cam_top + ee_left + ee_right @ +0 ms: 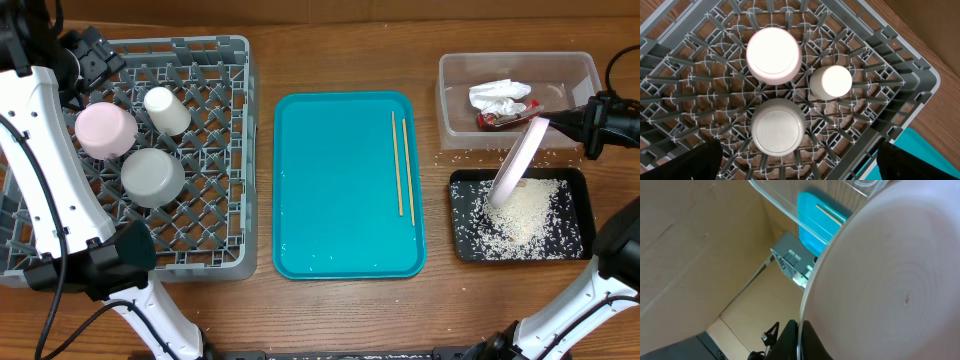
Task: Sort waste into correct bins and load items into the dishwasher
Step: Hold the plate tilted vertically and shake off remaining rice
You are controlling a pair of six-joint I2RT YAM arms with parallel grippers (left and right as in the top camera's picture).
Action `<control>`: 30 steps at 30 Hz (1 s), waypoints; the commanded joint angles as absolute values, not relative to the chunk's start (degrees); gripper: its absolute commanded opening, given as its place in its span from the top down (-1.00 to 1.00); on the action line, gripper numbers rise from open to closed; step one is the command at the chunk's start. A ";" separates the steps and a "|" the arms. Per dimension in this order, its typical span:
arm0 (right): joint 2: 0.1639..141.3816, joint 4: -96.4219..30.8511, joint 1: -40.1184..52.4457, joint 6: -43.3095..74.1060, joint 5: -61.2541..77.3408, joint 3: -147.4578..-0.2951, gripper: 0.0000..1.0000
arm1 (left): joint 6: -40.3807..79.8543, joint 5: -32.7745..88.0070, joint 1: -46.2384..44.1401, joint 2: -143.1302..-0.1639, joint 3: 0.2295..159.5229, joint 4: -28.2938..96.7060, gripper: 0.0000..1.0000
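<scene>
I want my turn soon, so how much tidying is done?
Done: pink bowl, grey bowl and cup sit in the rack; napkin and wrapper are in the clear tub; rice is in the black tray. In hand: the right tool holds the plate tilted over that rice. Left: racking the plate and chopsticks.

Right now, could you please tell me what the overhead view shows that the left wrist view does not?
Overhead only: the right gripper holding the pink plate tilted over the black tray of rice, the clear tub with napkin and wrapper, and chopsticks. Left wrist only: the left gripper spread wide. Both: dish rack, pink bowl, grey-white bowl, cup, teal tray.
</scene>
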State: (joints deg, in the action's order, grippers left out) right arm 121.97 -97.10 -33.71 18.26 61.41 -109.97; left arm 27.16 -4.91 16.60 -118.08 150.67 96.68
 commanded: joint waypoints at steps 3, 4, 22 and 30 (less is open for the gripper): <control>119.02 -97.10 -33.95 17.56 64.49 -109.82 0.93 | 28.34 -4.62 16.80 -116.14 150.56 96.79 -1.00; 118.93 -97.10 -33.93 17.54 65.52 -109.82 0.93 | 28.34 -4.62 16.80 -116.14 150.56 96.79 -1.00; 118.93 -97.08 -35.22 21.02 62.83 -109.82 0.93 | 28.34 -4.62 16.80 -116.14 150.56 96.79 -1.00; 118.93 -97.08 -35.22 19.94 63.13 -109.82 0.93 | 28.34 -4.62 16.80 -116.14 150.56 96.79 -1.00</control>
State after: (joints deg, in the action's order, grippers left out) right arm 121.97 -97.08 -35.22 20.14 62.35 -109.97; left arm 27.16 -4.91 16.60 -118.08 150.67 96.68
